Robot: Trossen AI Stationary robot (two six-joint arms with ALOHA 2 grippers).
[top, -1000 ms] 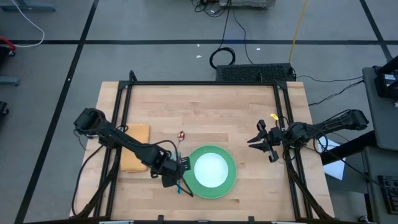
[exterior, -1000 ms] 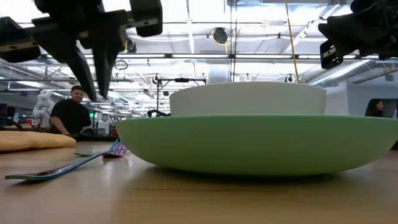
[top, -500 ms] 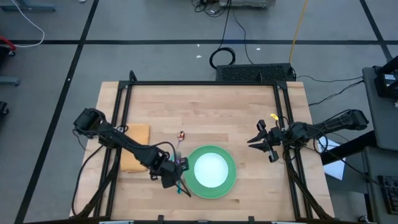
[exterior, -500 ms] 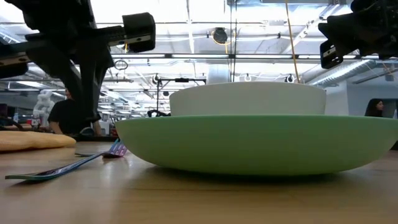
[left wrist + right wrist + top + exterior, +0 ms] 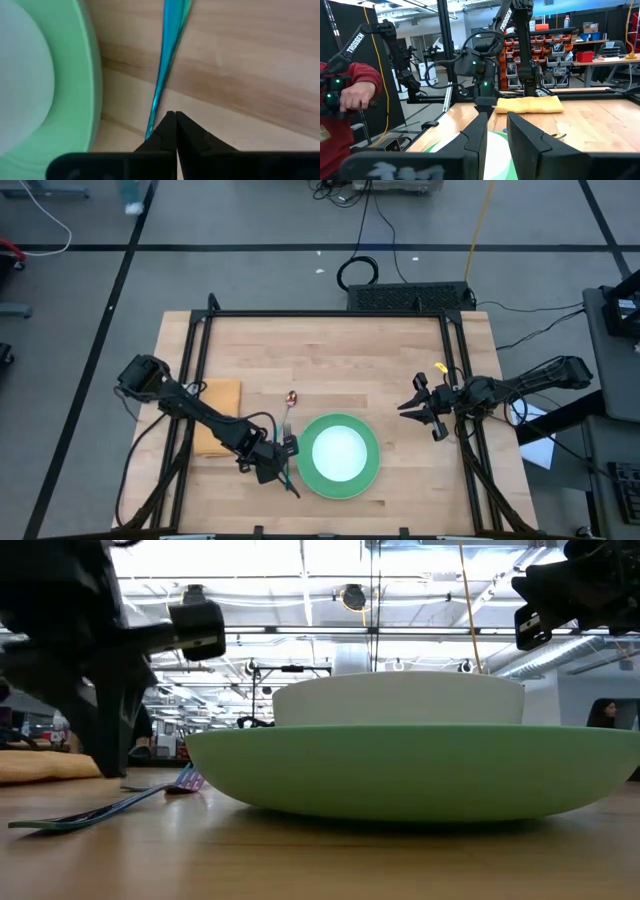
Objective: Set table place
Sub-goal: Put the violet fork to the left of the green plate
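on my left i see the tan folded cloth (image 5: pixel 217 430) lying flat near the left edge of the table (image 5: pixel 330 350), with my left arm stretched across it. my left gripper (image 5: pixel 283 463) is down low just left of the green plate (image 5: pixel 343 481), its fingers (image 5: pixel 167 131) pressed together at the thin blue handle of the fork (image 5: pixel 167 55), which lies on the wood beside the plate's rim; i can't tell if the handle is actually pinched. the spoon (image 5: pixel 290 402) lies a little farther back on the table, its copper bowl away from the plate. the white bowl (image 5: pixel 339 452) sits in the middle of the plate. my right gripper (image 5: pixel 424 409) waits off the table surface near the right edge, fingers (image 5: pixel 476 132) slightly parted and holding nothing.
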